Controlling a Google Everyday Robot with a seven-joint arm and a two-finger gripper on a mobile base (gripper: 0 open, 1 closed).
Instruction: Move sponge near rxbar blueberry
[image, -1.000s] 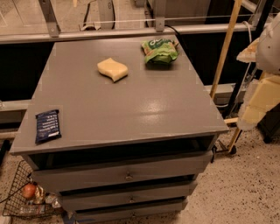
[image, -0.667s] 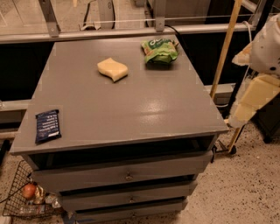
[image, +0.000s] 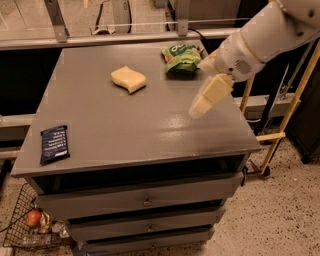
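Cream-coloured and slanting downward, the gripper (image: 199, 106) is hovering over the right part of the grey table (image: 150, 135), and we are seeing nothing in its grasp. The gripper is wide open. The white arm (image: 265, 35) is reaching in from beyond the table's right edge.

The green snack bag (image: 181, 57) is lying at the table's far edge, just beside the gripper. The sponge (image: 129, 79) is resting on the far middle of the table, apart from the gripper. The rxbar blueberry (image: 54, 144) is lying flat at the table's near left corner, well apart from both sponge and gripper. Under the table's near left corner, a wire basket (image: 20, 220) is sitting on the floor.
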